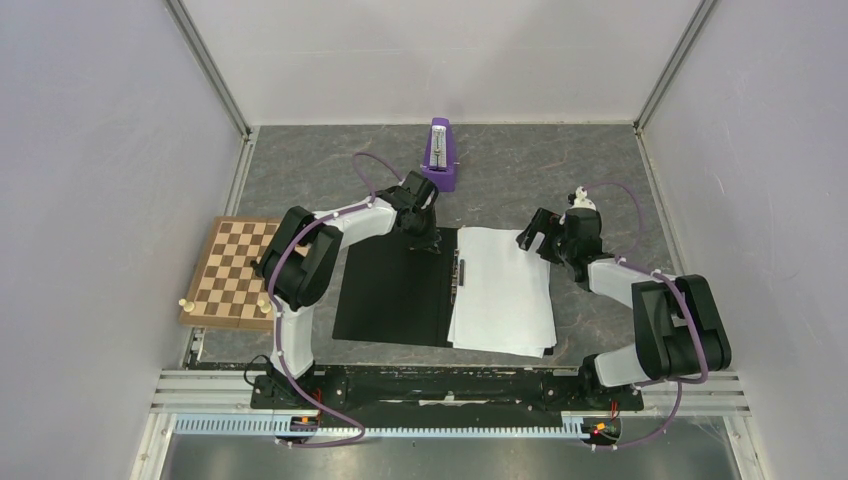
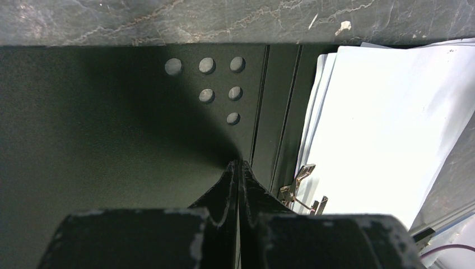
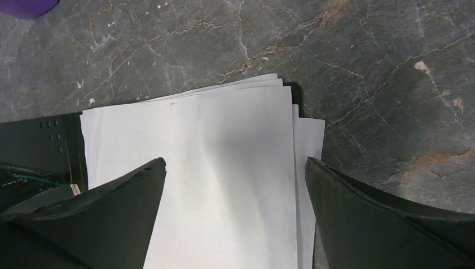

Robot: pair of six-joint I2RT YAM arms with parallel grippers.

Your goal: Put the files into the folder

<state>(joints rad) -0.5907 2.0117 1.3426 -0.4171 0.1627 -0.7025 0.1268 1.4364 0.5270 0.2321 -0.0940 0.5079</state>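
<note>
1. The files (image 1: pixel 503 290) lie loosely stacked on the right half of the open folder (image 1: pixel 393 290), which lies black side up on the desk (image 1: pixel 560 170).
2. The left tool (image 2: pixel 238 163), fingers pressed together, sits over the folder's left half near the spine clip (image 2: pixel 299 188).
3. The right tool (image 3: pixel 235 168) is spread apart above the files' far edge.
4. A chessboard (image 1: pixel 232 272) lies left of the folder.

What I can't see from here
The right half of the folder (image 1: pixel 392 290) lies under the files (image 1: pixel 503 290); my left gripper (image 2: pixel 239 171) blocks part of the clip (image 2: pixel 297 182); the right wrist view cuts the files off at its bottom edge.
</note>
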